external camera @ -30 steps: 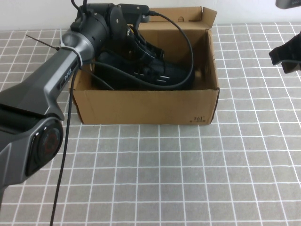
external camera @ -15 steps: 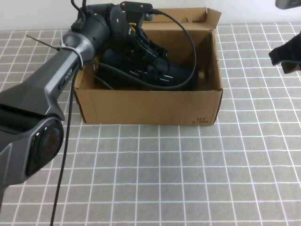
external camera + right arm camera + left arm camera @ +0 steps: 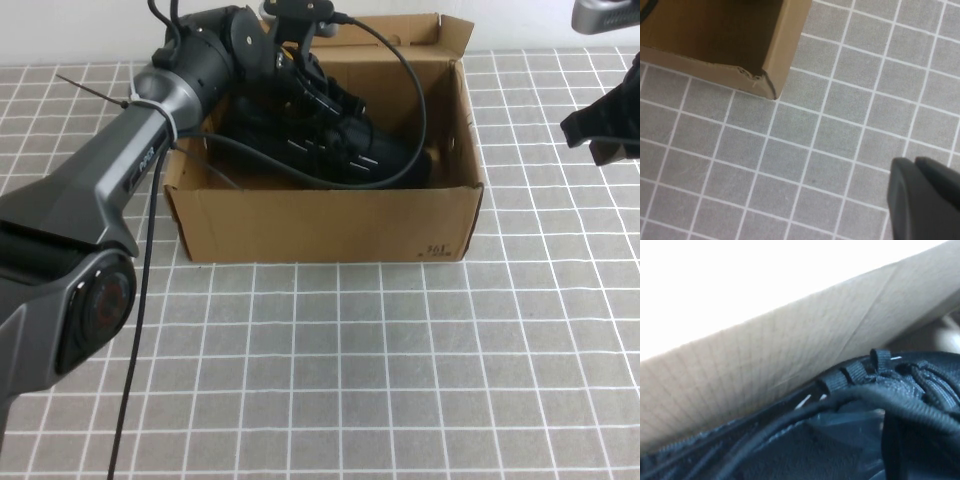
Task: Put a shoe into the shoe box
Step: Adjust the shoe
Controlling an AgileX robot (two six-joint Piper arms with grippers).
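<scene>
The black shoe (image 3: pixel 372 155) lies inside the brown shoe box (image 3: pixel 320 225), toe toward the box's right wall. My left gripper (image 3: pixel 322 108) reaches down into the box from the left and sits on the shoe's lace area, shut on the shoe; its fingertips are lost against the black knit. In the left wrist view the shoe's laces (image 3: pixel 900 385) fill the near field beside the inner cardboard wall (image 3: pixel 765 355). My right gripper (image 3: pixel 605 125) hangs shut and empty above the tiles to the right of the box; its tips (image 3: pixel 914 161) show over the floor near the box corner (image 3: pixel 767 85).
The box flap lid (image 3: pixel 400 35) stands up at the back. A black cable (image 3: pixel 410 90) loops from the left arm across the box opening. Grey tiled surface (image 3: pixel 350 380) stretches in front of and right of the box.
The left gripper has moved right and toward the back with the shoe, and the box has slid and turned slightly to the right with them. The right gripper has barely shifted.
</scene>
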